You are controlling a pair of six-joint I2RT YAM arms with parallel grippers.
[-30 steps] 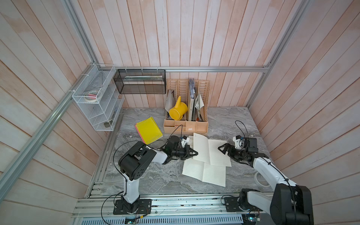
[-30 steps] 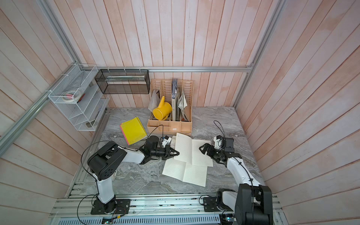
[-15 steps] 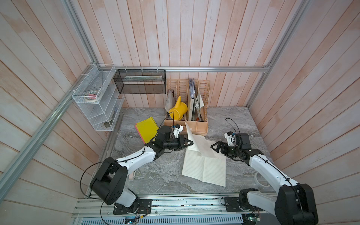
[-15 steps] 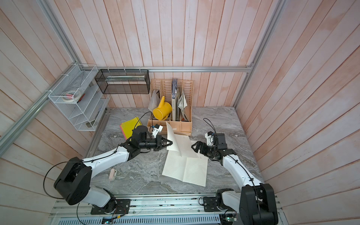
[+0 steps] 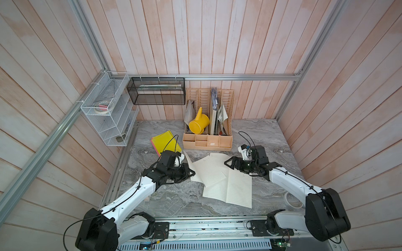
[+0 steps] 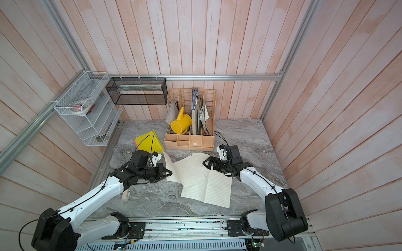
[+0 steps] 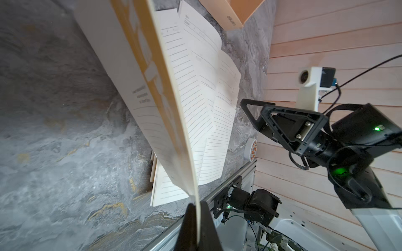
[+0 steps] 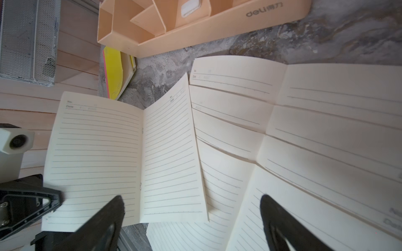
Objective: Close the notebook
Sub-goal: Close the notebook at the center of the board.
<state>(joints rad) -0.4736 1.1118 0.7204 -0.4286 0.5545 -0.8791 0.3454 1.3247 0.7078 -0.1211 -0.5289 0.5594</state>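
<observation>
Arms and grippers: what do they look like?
Left arm and right arm: white links, black joints, thin black cables tied alongside. Left gripper and right gripper: black, triangular open-frame shape, white camera mount at each wrist. Green lights on the right arm.

Pale pink plank walls (image 5: 217, 43) enclose a grey marble tabletop (image 5: 174, 202) framed by aluminium rails (image 5: 217, 76).
</observation>
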